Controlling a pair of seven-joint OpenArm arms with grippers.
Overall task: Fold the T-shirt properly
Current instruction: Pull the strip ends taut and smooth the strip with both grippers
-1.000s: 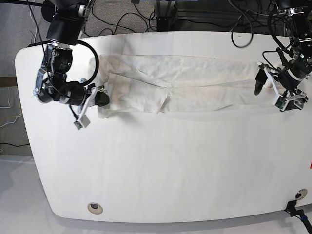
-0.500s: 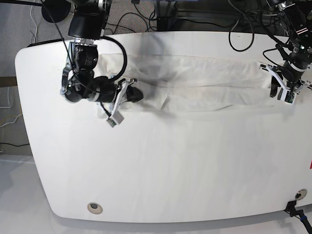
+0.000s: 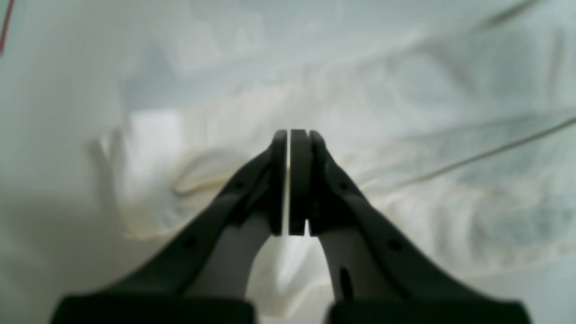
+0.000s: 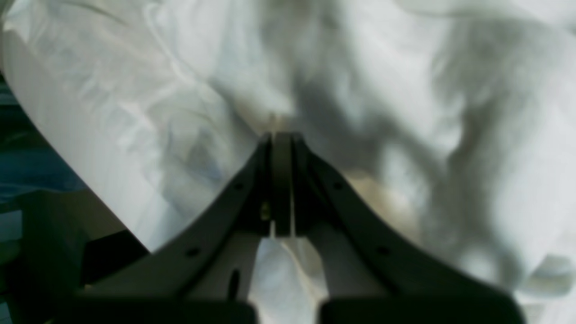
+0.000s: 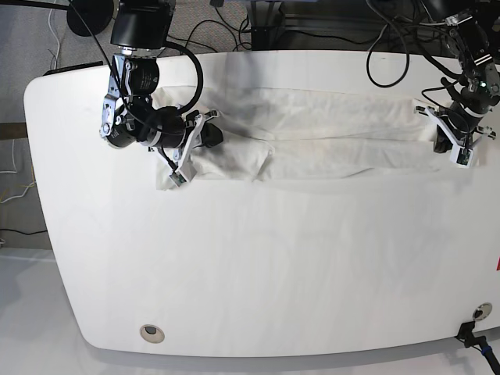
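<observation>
The white T-shirt (image 5: 328, 133) lies along the far side of the table as a long, narrow folded strip with its plain side up; no print shows. At the strip's left end in the base view, my right gripper (image 5: 209, 137) is low on the cloth. The right wrist view shows that gripper (image 4: 275, 139) shut, with bunched T-shirt (image 4: 405, 112) around and under its fingers. My left gripper (image 5: 447, 142) sits at the strip's right end. In the left wrist view this gripper (image 3: 289, 139) is shut over a wrinkled edge of the T-shirt (image 3: 405, 135).
The white table (image 5: 273, 273) stretches wide in front of the shirt. A round grommet (image 5: 152, 333) sits near the front left and a black clamp (image 5: 476, 332) at the front right corner. Cables (image 5: 226, 31) hang behind the far edge.
My right arm swung right from the table's left side onto the shirt's left end. The left gripper stayed at the shirt's right end and closed from open.
</observation>
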